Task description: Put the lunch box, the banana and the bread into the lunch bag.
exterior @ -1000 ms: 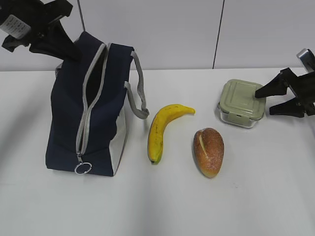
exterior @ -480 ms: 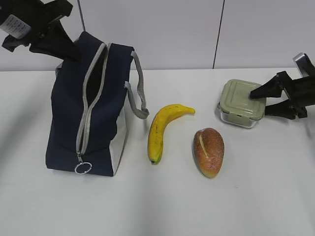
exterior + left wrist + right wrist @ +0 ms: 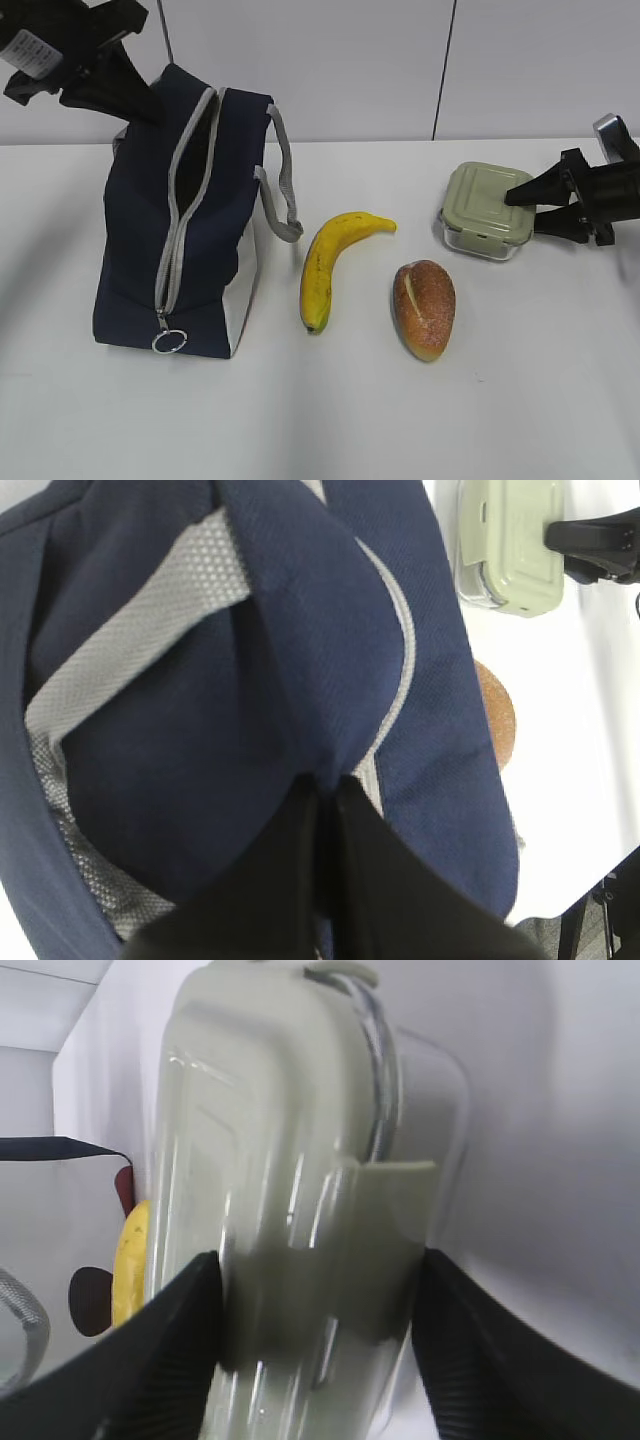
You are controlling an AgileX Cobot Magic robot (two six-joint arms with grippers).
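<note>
Lunch box [image 3: 487, 210] sits on the table, well to the right of the lunch bag [image 3: 185, 225], with the banana [image 3: 333, 264] and the bread [image 3: 425, 308] lying between bag and box, nearer the camera. The right gripper [image 3: 528, 208] straddles the box's right edge, one finger over the sage lid and one lower at the clear wall. In the right wrist view both pads [image 3: 170, 1355] press the box's sides at the snap latch, so the jaws look closed on it, though the blur leaves full contact uncertain. The left gripper [image 3: 325, 810] is clenched on a fold of the bag's fabric at its rim beside the grey zipper, holding the mouth open.

To do this step well, I would seat the grip squarely before lifting, raise the box level so the smooth lid cannot slip, then carry it above the bag's strap handles and lower it into the open mouth.
</note>
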